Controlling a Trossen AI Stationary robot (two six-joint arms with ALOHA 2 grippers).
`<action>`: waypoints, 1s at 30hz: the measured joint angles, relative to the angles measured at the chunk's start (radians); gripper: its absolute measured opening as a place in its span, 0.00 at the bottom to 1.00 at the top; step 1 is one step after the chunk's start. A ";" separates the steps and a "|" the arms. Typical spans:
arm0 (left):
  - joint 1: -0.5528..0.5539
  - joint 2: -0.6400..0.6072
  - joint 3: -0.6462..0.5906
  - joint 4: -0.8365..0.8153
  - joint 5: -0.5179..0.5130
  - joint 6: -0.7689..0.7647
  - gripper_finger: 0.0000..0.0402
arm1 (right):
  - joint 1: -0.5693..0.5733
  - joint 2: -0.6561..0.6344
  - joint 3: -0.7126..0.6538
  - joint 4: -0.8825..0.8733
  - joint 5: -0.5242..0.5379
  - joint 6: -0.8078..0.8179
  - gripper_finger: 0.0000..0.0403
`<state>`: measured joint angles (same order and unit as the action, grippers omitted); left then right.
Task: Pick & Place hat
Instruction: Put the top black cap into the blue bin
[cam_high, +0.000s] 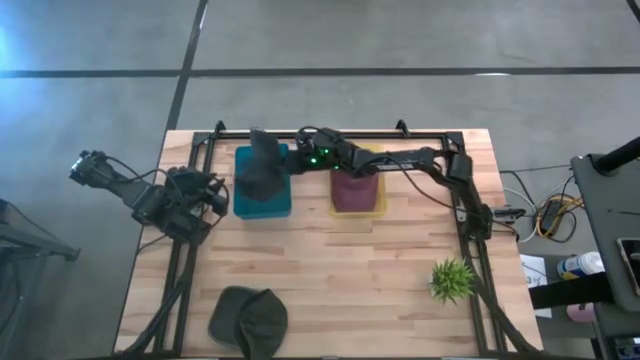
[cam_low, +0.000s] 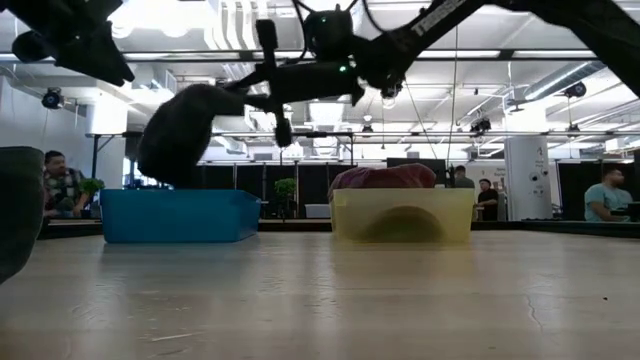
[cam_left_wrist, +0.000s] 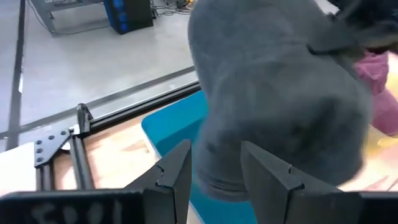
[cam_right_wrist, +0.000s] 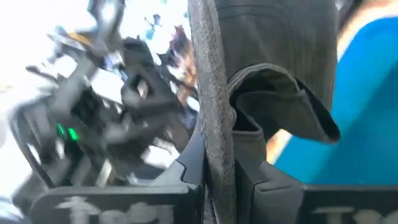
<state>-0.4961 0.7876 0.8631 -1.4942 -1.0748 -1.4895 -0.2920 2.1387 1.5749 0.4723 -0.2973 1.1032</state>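
While the right gripper (cam_high: 285, 160) pinches the grey hat (cam_high: 262, 168) by its edge above the blue bin (cam_high: 262, 200) | hat looks light, soft, floppy; grip at brim seems safest | left gripper (cam_high: 205, 195) waits nearby, jaws spread.

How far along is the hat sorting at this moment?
Done: a maroon hat sits in the yellow bin. In hand: the right gripper holds a grey hat over the blue bin. Left: the dark cap on the table; left gripper waits, open.
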 joint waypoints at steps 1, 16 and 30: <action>0.000 0.000 0.000 0.009 0.000 0.000 0.33 | 0.000 -0.027 -0.017 -0.045 -0.018 -0.030 0.07; 0.000 0.034 0.000 0.205 0.022 0.003 0.33 | -0.085 0.031 0.020 -0.194 -0.189 -0.102 0.07; 0.000 0.103 0.000 0.210 0.022 -0.009 0.33 | -0.077 0.277 0.252 -0.203 -0.376 0.061 0.08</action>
<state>-0.4957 0.8909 0.8631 -1.2846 -1.0527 -1.4986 -0.3687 2.4154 1.8269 0.2692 -0.6733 1.1644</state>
